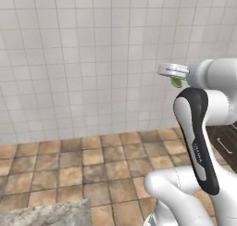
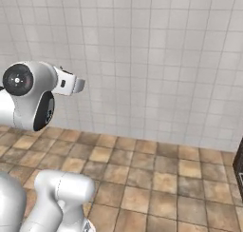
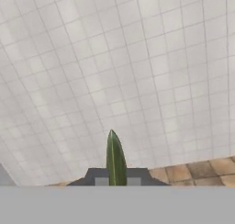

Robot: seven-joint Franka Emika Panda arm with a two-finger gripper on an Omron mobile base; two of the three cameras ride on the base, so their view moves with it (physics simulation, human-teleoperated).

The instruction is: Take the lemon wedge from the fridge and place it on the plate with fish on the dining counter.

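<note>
We see the robot's white arm raised in front of a pale tiled wall (image 1: pixel 92 58), above a floor of brown and tan tiles (image 1: pixel 92 165). In the hand view, the gripper (image 3: pixel 114 181) points at that wall, and its jaws stand close together on the lemon wedge (image 3: pixel 114 159), a narrow olive-green sliver that rises from between them to a point. In the left base view the wedge (image 1: pixel 176 82) shows as a small green spot just under the hand, held high and well short of the wall. We judge that the wedge is out of the fridge and is now being carried to the plate with the fish. To do this step well, we would keep the jaws firmly closed, since the wedge is tiny, thin and held by its lower part, so a jolt could turn it or let it slip. We would swing the arm smoothly and keep the hand level. The wall seems well beyond the hand, so we would not need to draw back before any wide turn. At the lower left of the left base view, a corner of grey marbled stone surface (image 1: pixel 46 213) enters the picture; it may be the dining counter, and its edge is one to clear from above, not from the side. A dark cabinet front (image 1: pixel 227 144) stands at the right edge of that view, behind the arm. The floor between is open, with room to drive.
</note>
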